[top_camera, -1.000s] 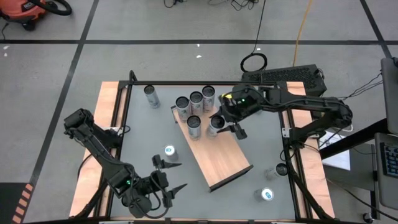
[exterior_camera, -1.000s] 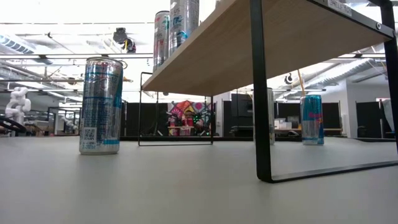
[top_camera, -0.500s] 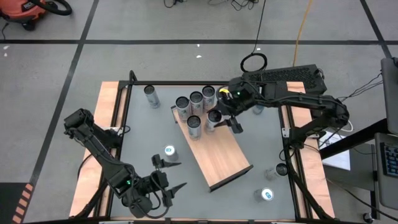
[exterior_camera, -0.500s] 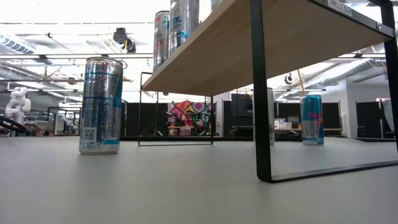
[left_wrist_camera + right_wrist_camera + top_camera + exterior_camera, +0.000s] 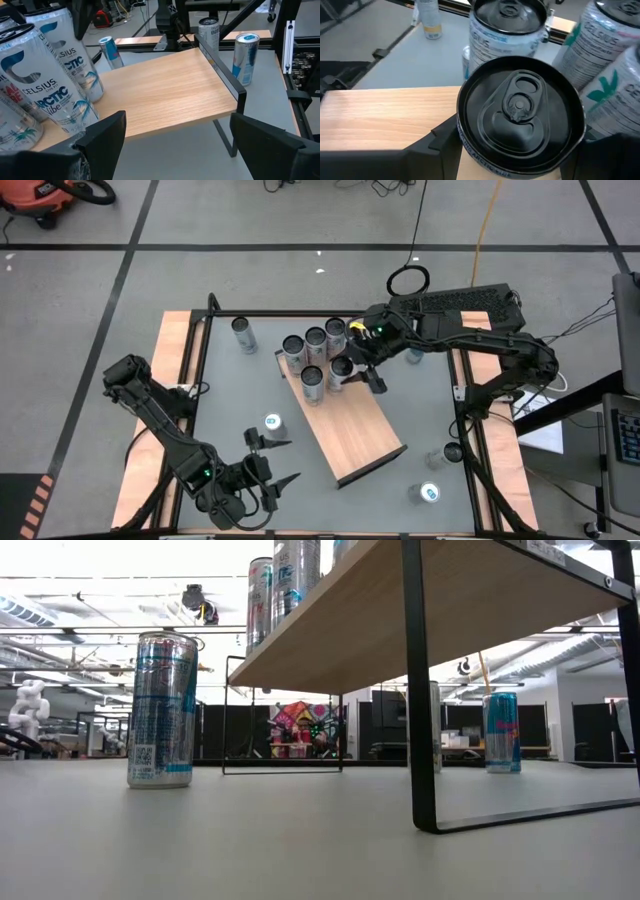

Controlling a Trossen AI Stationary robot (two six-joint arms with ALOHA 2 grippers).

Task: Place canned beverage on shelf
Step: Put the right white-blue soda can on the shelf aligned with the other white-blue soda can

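I read "CELSIUS ARCTIC vibe" on the cans [image 5: 47, 87] standing on the shelf [image 5: 350, 430]. My right gripper [image 5: 352, 373] grasps one black-topped can [image 5: 520, 117] over the shelf, at 3 o'clock of the second-row can [image 5: 312, 381]. My left gripper [image 5: 268, 470] waits released near a blue-topped can [image 5: 272, 422].
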